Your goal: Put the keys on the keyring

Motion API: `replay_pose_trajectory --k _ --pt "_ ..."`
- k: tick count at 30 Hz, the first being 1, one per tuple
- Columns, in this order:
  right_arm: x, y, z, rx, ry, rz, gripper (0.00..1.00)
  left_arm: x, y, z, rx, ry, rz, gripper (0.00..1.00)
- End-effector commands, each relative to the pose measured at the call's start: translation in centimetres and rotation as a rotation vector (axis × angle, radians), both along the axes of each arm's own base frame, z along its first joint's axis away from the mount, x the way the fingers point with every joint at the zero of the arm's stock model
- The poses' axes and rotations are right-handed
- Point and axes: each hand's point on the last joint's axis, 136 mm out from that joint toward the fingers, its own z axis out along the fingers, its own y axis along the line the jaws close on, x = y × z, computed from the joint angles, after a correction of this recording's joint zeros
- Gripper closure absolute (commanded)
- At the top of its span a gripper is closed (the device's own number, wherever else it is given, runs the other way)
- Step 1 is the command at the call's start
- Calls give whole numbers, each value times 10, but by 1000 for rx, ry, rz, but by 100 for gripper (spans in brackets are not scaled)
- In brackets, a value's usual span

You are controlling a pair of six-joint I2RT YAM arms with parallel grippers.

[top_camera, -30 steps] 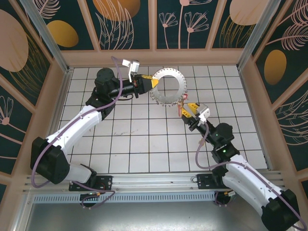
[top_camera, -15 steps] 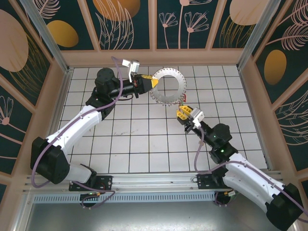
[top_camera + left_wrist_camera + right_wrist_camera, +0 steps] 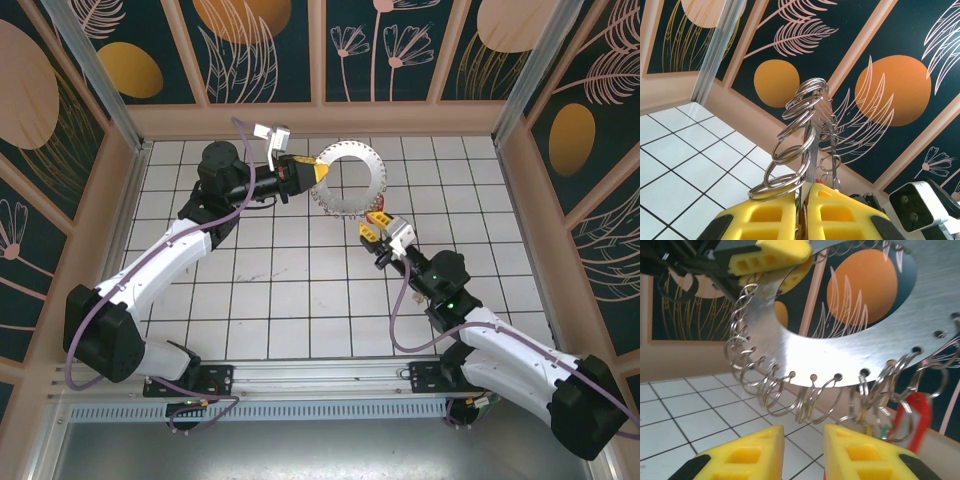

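Keyring (image 3: 765,325): flat silvery hoop, rim fringed with small split rings.

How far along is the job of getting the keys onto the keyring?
Done: a red key already hangs on the keyring, with something green beside it. In hand: the left gripper clamps the keyring and holds it up; the right gripper, jaws apart, sits just below the rim. Left: cannot tell how many keys remain.
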Motion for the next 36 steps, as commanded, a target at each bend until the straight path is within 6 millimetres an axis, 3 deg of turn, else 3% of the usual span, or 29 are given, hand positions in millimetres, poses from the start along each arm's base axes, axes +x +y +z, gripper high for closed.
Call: replay_pose_trajectory --k 1,8,14,19,27,32,36 --pt "5 -11 26 85 -57 -71 74 -4 3 15 -25 -57 3 100" --pt "28 -29 12 103 16 -226 79 -4 4 15 -24 -54 5 100" --pt "16 -13 7 60 17 -114 77 -3 4 13 -22 -49 13 100" --pt "7 -17 4 73 8 -99 76 0 5 11 -10 -47 33 100" --pt "-9 -9 -1 42 14 -4 72 18 2 -4 83 18 79 100" --pt "-4 -11 -12 27 18 -37 73 37 3 -20 189 105 144 100" --pt "-1 -12 -21 17 40 -50 73 20 -7 -8 167 47 48 100"
